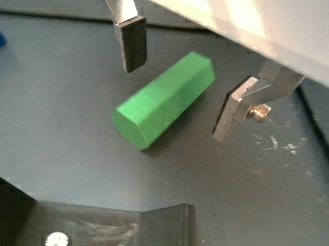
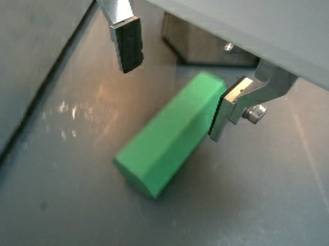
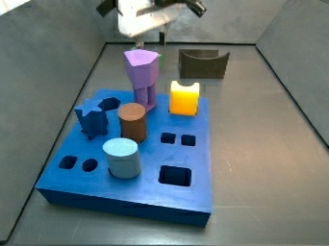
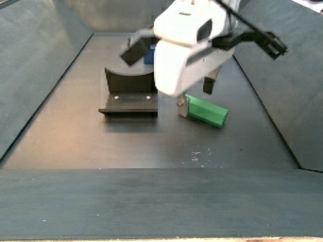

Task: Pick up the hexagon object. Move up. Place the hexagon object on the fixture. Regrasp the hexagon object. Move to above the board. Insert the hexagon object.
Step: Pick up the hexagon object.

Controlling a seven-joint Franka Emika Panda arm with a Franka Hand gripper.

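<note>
we see the end effector (image 1: pixel 180 82) low over the dark floor, its 2 silver fingers (image 1: pixel 130 43) spread wide with nothing gripped. the hexagon object (image 1: pixel 164 99), a green prism, lies flat on its side on the floor. in both wrist views it sits between the 2 fingers; in a wrist view one finger (image 2: pixel 232 108) looks to be just beside or touching its upper end (image 2: pixel 167 139), while the other finger (image 2: pixel 126 40) stands clear of it. we cannot tell for sure whether any pad touches it.

in a side view the end effector (image 4: pixel 195 90) hangs beneath the white wrist housing, and the green hexagon object (image 4: pixel 206 112) lies on the floor just under it, to the right of the fixture (image 4: pixel 127 97), a dark bracket on a base plate. a corner of that fixture (image 1: pixel 115 229) also shows in a wrist view.

in a side view the board (image 3: pixel 96 183) lies in front, blue with cut-out holes, carrying a purple prism (image 3: pixel 142 77), a brown cylinder (image 3: pixel 133 122), a pale blue cylinder (image 3: pixel 121 158) and a glowing yellow-orange block (image 3: pixel 186 98). the end effector (image 3: pixel 144 21) sits at the far end, well apart from the board's near edge.
</note>
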